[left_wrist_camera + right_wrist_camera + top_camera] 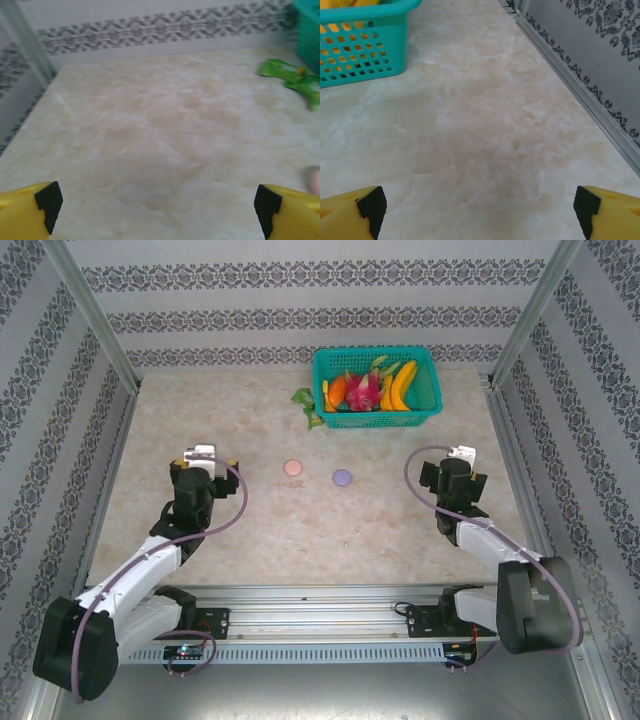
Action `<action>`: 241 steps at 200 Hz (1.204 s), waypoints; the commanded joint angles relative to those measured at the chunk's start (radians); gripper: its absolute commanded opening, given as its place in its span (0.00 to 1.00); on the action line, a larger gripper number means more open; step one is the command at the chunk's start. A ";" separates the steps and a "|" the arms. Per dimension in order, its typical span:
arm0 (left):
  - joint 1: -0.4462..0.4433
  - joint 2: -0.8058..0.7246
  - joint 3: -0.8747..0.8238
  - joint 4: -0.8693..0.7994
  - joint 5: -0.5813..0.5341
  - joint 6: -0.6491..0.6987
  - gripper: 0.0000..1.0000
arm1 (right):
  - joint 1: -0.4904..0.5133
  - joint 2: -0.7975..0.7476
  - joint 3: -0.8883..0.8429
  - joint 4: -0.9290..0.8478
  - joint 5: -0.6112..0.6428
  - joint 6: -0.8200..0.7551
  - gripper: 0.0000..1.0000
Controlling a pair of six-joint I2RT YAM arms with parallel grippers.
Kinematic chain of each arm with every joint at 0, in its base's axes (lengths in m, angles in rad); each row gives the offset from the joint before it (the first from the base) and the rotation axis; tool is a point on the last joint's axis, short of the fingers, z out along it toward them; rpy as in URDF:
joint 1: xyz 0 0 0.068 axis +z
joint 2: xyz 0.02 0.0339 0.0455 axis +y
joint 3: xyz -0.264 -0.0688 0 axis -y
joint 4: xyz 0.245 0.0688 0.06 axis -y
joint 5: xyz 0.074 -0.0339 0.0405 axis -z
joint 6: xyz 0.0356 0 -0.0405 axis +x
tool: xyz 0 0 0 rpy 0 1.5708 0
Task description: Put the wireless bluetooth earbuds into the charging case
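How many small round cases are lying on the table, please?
2. The pale pink round case lies mid-table on the marble-look table; the purple round case lies apart, just to its right. Others could be hidden behind the teal plastic basket.

Left arm bent forward, jaws spread wide and empty, right arm likewise, jaws spread wide

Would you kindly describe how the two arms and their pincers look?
The left arm and the right arm are alike: white links, bulky black joints and a looping purple cable along each. The left pincer and the right pincer have blocky yellow fingers lined with black pads on their inner faces.
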 commanded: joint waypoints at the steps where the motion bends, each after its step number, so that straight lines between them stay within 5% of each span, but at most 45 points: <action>1: 0.047 -0.002 -0.054 0.194 0.006 0.045 1.00 | -0.002 0.045 -0.046 0.287 -0.037 -0.071 0.98; 73: 0.166 0.381 -0.115 0.544 0.188 0.050 1.00 | 0.001 0.324 -0.129 0.758 -0.230 -0.160 0.98; 94: 0.204 0.483 -0.081 0.578 0.291 0.060 1.00 | -0.042 0.280 -0.022 0.503 -0.334 -0.134 0.98; 114: 0.223 0.598 -0.075 0.676 0.319 0.052 1.00 | -0.079 0.300 -0.028 0.550 -0.396 -0.110 0.98; 138: 0.298 0.596 -0.001 0.522 0.437 0.000 1.00 | -0.079 0.297 -0.021 0.532 -0.396 -0.110 0.98; 241: 0.289 0.594 0.001 0.514 0.416 0.008 1.00 | -0.069 0.293 -0.013 0.507 -0.376 -0.118 0.98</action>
